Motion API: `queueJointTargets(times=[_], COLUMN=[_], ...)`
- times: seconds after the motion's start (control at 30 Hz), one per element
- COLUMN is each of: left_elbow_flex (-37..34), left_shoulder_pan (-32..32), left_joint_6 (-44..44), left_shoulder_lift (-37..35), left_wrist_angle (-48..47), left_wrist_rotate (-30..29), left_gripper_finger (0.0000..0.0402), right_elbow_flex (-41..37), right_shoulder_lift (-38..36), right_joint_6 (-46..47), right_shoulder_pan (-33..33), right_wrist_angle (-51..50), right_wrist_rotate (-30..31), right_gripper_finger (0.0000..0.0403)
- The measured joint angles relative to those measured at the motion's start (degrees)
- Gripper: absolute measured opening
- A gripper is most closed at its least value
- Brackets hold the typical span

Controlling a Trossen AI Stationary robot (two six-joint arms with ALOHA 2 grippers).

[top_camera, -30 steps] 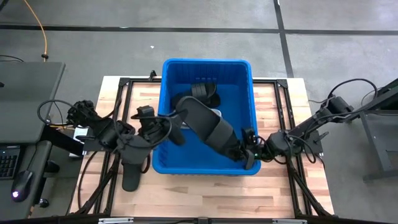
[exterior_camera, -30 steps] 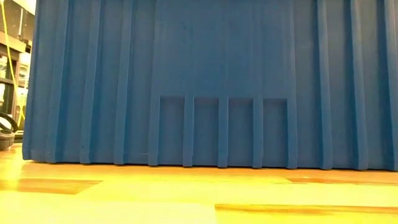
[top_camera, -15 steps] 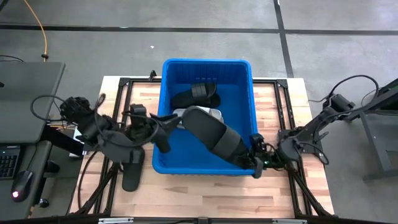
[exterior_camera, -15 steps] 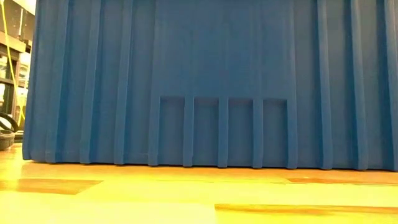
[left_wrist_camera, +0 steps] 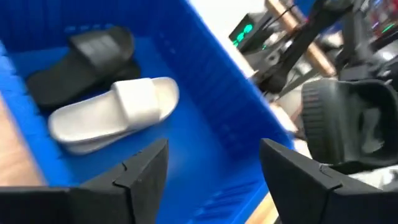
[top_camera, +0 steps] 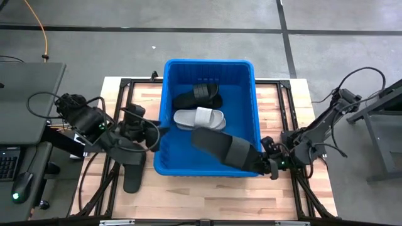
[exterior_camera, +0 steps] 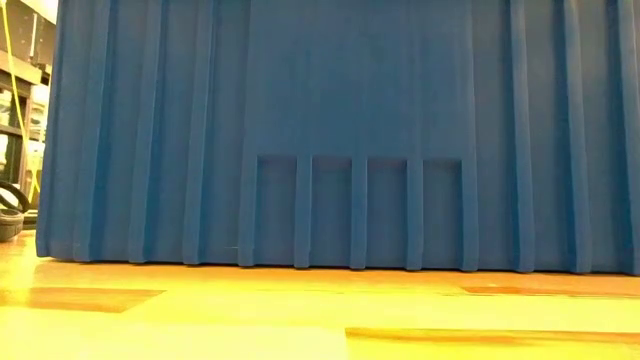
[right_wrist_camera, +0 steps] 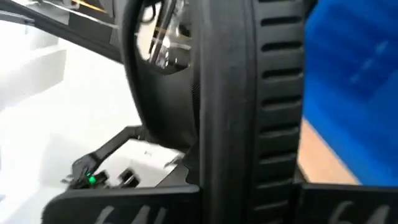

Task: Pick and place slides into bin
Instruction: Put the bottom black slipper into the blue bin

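The blue bin (top_camera: 251, 94) stands mid-table, and its near wall (exterior_camera: 350, 130) fills the low view. On its floor lie a pair of black slides (top_camera: 198, 95) and a pair of light grey slides (top_camera: 200, 118), both also seen in the left wrist view as the black slides (left_wrist_camera: 93, 56) and the grey slides (left_wrist_camera: 118, 112). Another black slide (top_camera: 226, 149) slants over the bin's near right part, with my right gripper (top_camera: 271, 167) shut on it. My left gripper (top_camera: 158, 130) stands open at the bin's left rim, nothing between its fingers (left_wrist_camera: 146, 168). One more black slide (top_camera: 132, 174) lies on the table under the left arm. My right gripper holds the black slide by the end (top_camera: 260, 163) that lies over the bin's near right corner. The sole lies roughly flat between the two fingers (right_wrist_camera: 249, 124). The fingers come in about level from the table's right side. The slide's other end (top_camera: 198, 139) reaches over the bin's inside.
A black frame (top_camera: 125, 85) runs round the wooden tabletop, with bare wood (top_camera: 207, 191) in front of the bin. A desk with a keyboard and a mouse (top_camera: 22, 182) stands off the table's left edge.
My left gripper has drawn back from inside the bin toward the table's left edge, to the bin's left rim. My right gripper has moved toward the near right corner, carrying the black slide along. The grey pair beneath it now shows whole.
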Motion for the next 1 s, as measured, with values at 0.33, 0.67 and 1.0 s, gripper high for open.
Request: queueJointTargets(times=[0.33,0.67,1.0], left_elbow_flex=[-0.03,-4.53,-41.72], left_shoulder_pan=[0.0,0.0,0.0], left_joint_6=[1.98,12.45,22.42], left_shoulder_lift=[-4.3,-18.74,-49.31], left_wrist_angle=[-7.03,-5.99,29.93], left_wrist_rotate=[-1.29,-7.62,-2.21], left_gripper_finger=[0.022,0.0194,0.0175], right_elbow_flex=[-0.02,-0.04,1.57], right_shoulder_lift=[-0.72,-0.72,-0.72], right_joint_6=[17.13,21.2,22.99], right_shoulder_pan=[-12.65,-27.55,-33.2], right_wrist_angle=[-10.72,-13.39,-17.05], right_wrist_rotate=[-18.59,-29.14,-36.49], right_gripper_finger=[0.0018,0.0018,0.0018])
